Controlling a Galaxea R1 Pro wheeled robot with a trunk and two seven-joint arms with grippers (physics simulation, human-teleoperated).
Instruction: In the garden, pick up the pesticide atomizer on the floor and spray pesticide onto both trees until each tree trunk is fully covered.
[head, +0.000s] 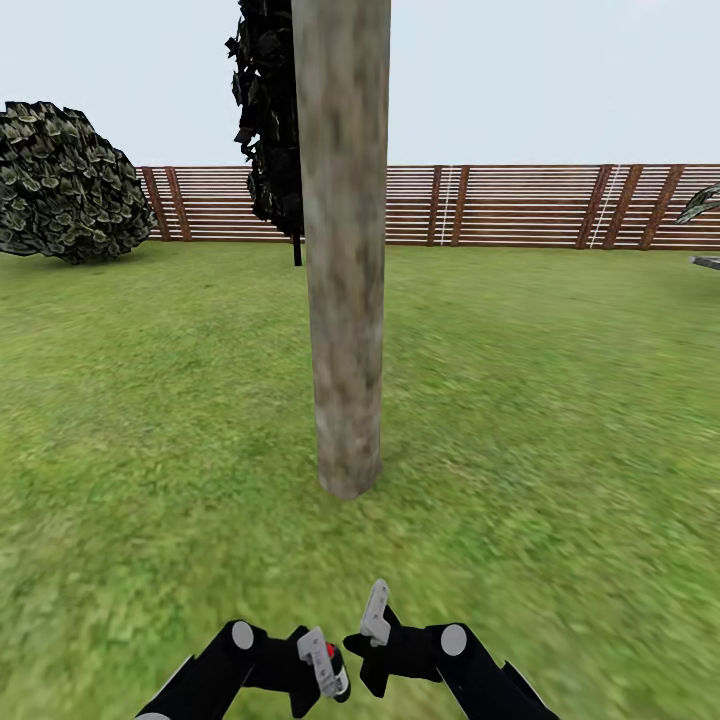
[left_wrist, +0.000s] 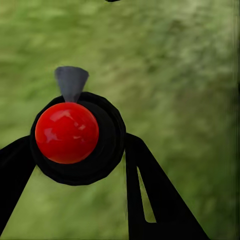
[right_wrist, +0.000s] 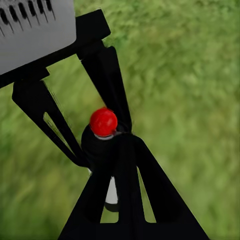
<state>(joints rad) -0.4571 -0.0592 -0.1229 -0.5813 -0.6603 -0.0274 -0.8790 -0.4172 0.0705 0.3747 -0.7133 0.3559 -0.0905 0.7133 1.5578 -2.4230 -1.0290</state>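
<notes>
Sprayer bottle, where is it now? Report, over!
Left gripper shut on atomizer. Right gripper open, empty. Tree trunk dead ahead. Nothing between.

A tree trunk stands on the grass straight ahead of me. Behind it runs a fence, with a bush far left and a second tree just left of the trunk.

A grass lawn carries everything. A bare tree trunk stands upright on it. Beyond the trunk a slatted wooden fence borders the grass, a round leafy bush sits far off by the fence, and a second, dark-leaved tree rises just behind.
</notes>
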